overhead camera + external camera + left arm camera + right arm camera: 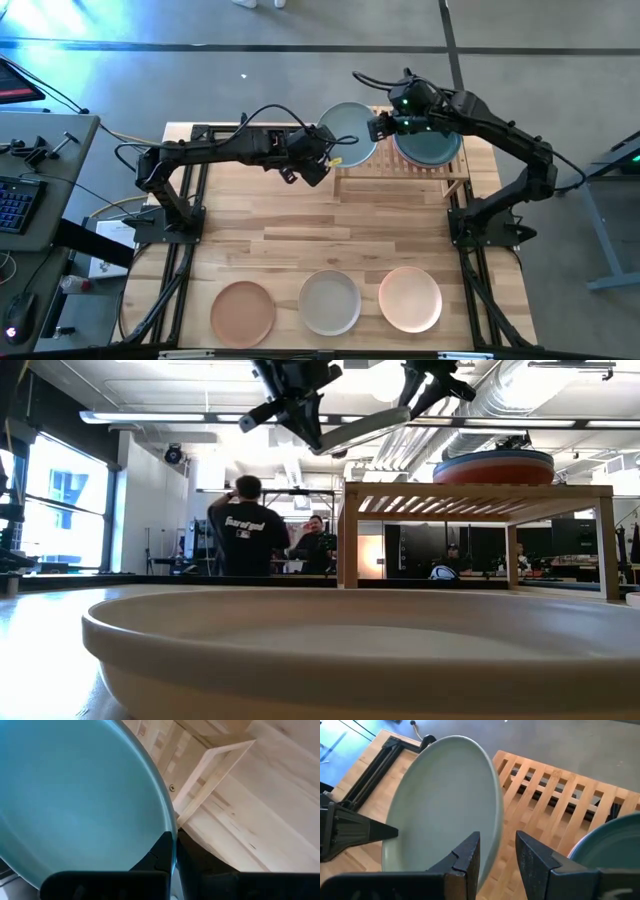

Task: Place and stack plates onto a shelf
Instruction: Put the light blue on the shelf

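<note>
Wooden worktop point(340, 240), pale, carrying everything. At its far edge, between the two arms, the low bamboo shelf point(400, 170); on its right half, a stack of plates point(430, 148) topped by a dark teal one, with red-orange and blue edges showing in the level view point(493, 465). Left half of the shelf point(555, 795) bare slats.

Held in the air over the shelf's left end, tilted, the mint green plate point(348, 133), gripped at its rim by the left claw only. Left claw point(322, 152) clenched on the plate's near-left rim, fingers point(160, 852) closed over the edge point(75, 795). Right claw point(380, 127) at the plate's right rim, fingers point(470, 852) either side of the edge point(445, 800) with a gap on one side; it is not pinching.

Along the near edge, three plates in a row, apart from each other: terracotta plate point(242, 312) on the left, grey-white plate point(330, 301) in the middle, peach plate point(410, 298) on the right. Beyond the worktop, people point(250, 525) in the room.
</note>
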